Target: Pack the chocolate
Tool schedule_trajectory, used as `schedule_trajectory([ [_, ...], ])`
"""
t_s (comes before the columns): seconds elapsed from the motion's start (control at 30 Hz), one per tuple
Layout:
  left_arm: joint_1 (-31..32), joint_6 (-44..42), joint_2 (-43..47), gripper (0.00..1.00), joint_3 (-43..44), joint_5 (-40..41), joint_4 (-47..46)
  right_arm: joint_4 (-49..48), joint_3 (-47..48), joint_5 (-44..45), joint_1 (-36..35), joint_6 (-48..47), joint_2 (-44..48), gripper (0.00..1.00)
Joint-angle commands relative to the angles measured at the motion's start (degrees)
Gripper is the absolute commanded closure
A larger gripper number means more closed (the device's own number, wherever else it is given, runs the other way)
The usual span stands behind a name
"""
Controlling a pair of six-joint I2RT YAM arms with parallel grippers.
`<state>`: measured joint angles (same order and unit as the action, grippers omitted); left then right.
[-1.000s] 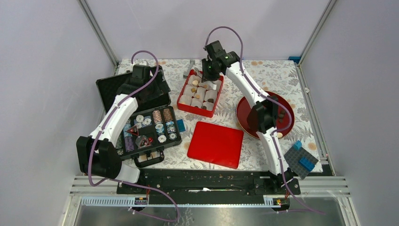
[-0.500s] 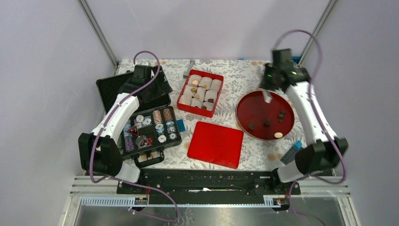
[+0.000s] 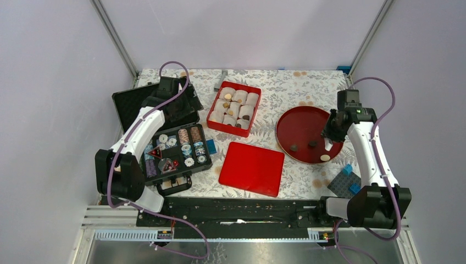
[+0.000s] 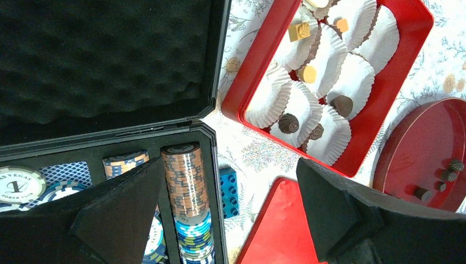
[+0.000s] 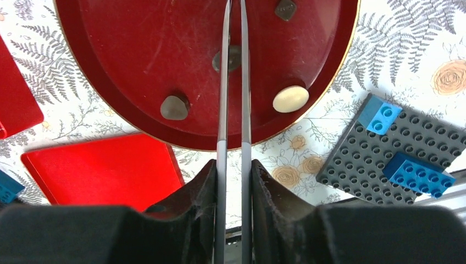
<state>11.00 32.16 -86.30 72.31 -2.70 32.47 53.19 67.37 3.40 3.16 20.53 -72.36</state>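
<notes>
Several chocolate lumps lie on the round dark-red plate (image 5: 137, 49): a dark one (image 5: 233, 58), a brown one (image 5: 175, 106), a pale tan one (image 5: 290, 99) and another dark one (image 5: 286, 8). My right gripper (image 5: 233, 165) is shut on grey metal tweezers (image 5: 222, 110). Their two blades stand slightly apart and the first dark lump shows between them. From above, the right gripper (image 3: 331, 133) hangs over the plate's right side. More chocolate (image 4: 288, 122) sits in white paper cups in the red box (image 4: 384, 115). My left gripper (image 4: 231, 203) is open and holds nothing, above the black case (image 4: 214, 148).
The red lid (image 3: 251, 168) lies flat in front of the box (image 3: 233, 108). The open black case (image 3: 165, 137) with poker chips takes up the left. A grey brick plate with blue bricks (image 3: 347, 184) is at the near right. A blue brick (image 4: 228, 192) lies beside the case.
My right arm swung from over the red box to the plate on the right. The left arm barely moved.
</notes>
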Motion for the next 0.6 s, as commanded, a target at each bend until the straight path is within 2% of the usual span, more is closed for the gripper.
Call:
schedule_trajectory([
  [0.0,-0.2,0.2,-0.2,0.01,2.1,-1.6,-1.9,0.2,0.4,0.6,0.3,0.1,1.4,0.67],
  [0.13,-0.1,-0.1,0.3,0.01,1.0,-1.2,-1.9,0.1,-0.9,1.8,0.7,0.0,1.5,0.63],
  [0.4,-0.1,-0.9,0.7,0.01,1.9,0.2,-1.9,-0.4,-4.0,5.5,1.3,-0.8,1.8,0.62],
  [0.57,-0.1,-0.8,0.4,0.01,1.5,0.2,-1.9,-0.8,-4.5,6.3,1.5,-1.4,1.6,0.55],
])
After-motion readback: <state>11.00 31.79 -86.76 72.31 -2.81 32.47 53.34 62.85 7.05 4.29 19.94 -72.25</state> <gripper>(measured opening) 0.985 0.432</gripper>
